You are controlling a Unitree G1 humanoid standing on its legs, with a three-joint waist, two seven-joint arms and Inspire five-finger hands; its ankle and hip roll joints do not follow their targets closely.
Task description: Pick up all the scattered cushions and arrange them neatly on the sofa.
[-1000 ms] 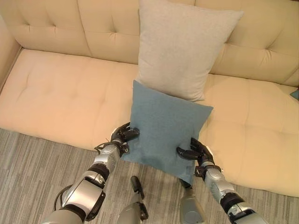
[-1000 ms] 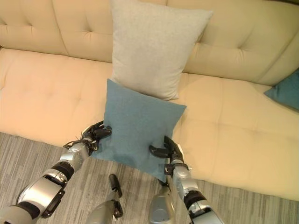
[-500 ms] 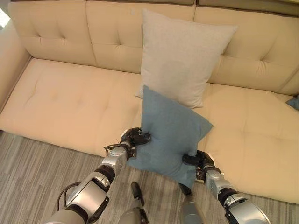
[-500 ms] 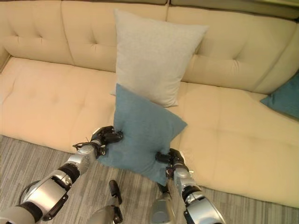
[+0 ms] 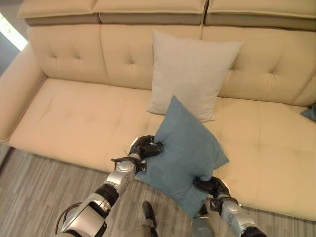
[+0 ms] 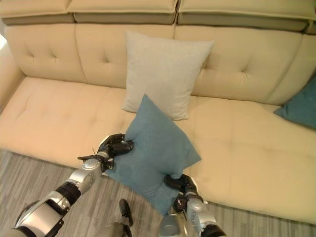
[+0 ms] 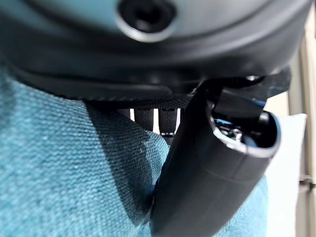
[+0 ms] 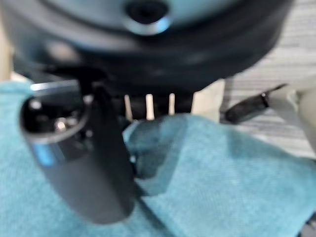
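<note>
Cushion placement: carry the teal cushion [image 5: 185, 153] level over the sofa [image 5: 74, 118] seat and stand it beside the grey cushion [image 5: 192, 71].
Left hand [image 5: 143, 148] and right hand [image 5: 212, 186] each have fingers curled, pinching opposite cushion edges at the seat front.

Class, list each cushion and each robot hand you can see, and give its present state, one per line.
Teal square fabric cushion: held tilted, above the seat's front edge.
Light grey fabric cushion: upright against the backrest.
Second teal cushion: lying at the sofa's right end.
Left hand: shut on the cushion's edge.
Right hand: shut on its lower edge.
</note>
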